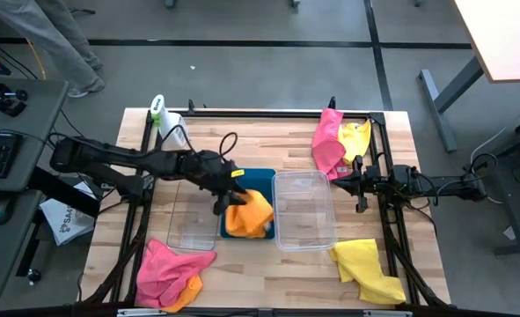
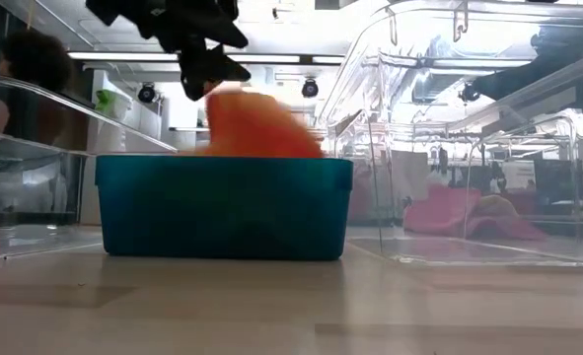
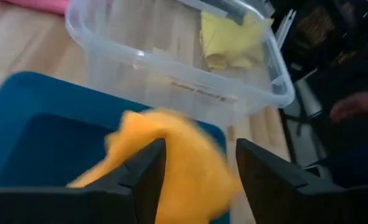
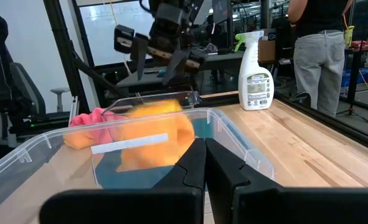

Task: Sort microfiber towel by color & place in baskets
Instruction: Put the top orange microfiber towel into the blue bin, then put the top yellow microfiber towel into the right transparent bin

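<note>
An orange towel (image 1: 249, 214) lies heaped in the blue basket (image 1: 261, 178), rising above its rim (image 2: 222, 168) in the low view. My left gripper (image 1: 224, 195) hangs open just above the towel (image 3: 171, 180), one finger on either side and clear of it (image 4: 171, 62). My right gripper (image 1: 358, 187) waits shut at the right side of the table, beside the right clear basket (image 1: 303, 210). A second clear basket (image 1: 192, 216) stands left of the blue one. Both clear baskets hold nothing.
Pink and orange towels (image 1: 167, 273) lie heaped at the near left corner. A yellow towel (image 1: 369, 271) sits near right, and pink and yellow towels (image 1: 339, 141) far right. A white spray bottle (image 1: 167, 119) stands at the far left. A person (image 4: 320, 56) stands beyond the table.
</note>
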